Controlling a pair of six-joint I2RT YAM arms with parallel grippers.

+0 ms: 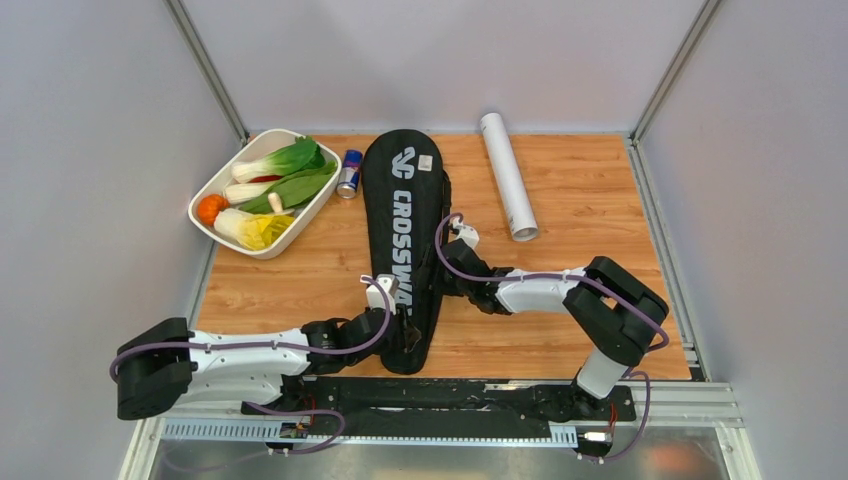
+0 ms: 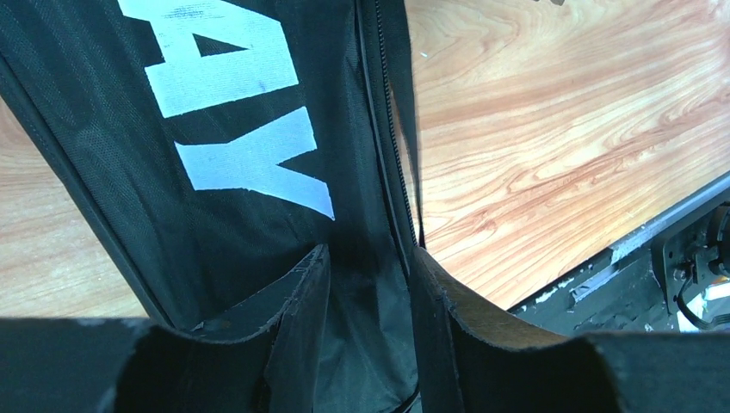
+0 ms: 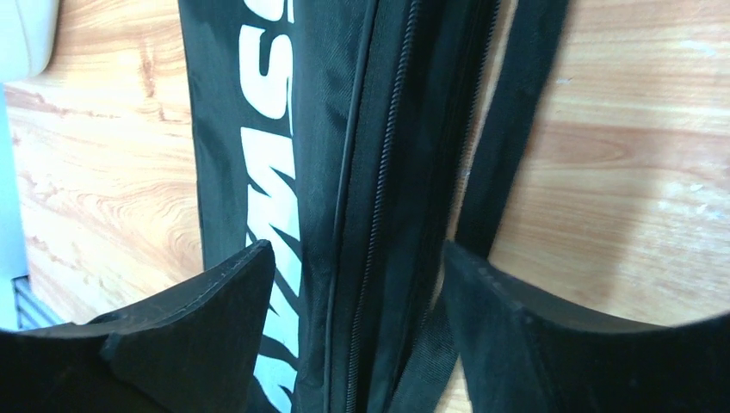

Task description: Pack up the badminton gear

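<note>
Left wrist view is showing the left gripper [image 2: 370, 262] spread, straddling the CROSSWAY racket bag's [image 2: 112, 129] zipper [image 2: 392, 129]; the right gripper [image 3: 353, 254] is doing likewise. Off-centre closing is risking snagged fabric, jamming it.

Premises are presenting as a robotics test cell: plain grey panels [image 1: 90, 150] are enclosing a wood-grain worktop [image 1: 590, 215], and cabled robot arms [image 1: 240, 355] are sitting bolted to a metal rail [image 1: 680, 400].

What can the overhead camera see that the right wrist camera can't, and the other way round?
Only the overhead view shows the white tube and the drink can. Only the right wrist view shows the zipper up close, between its own open fingers. Both show the black racket bag on the wooden table.
</note>
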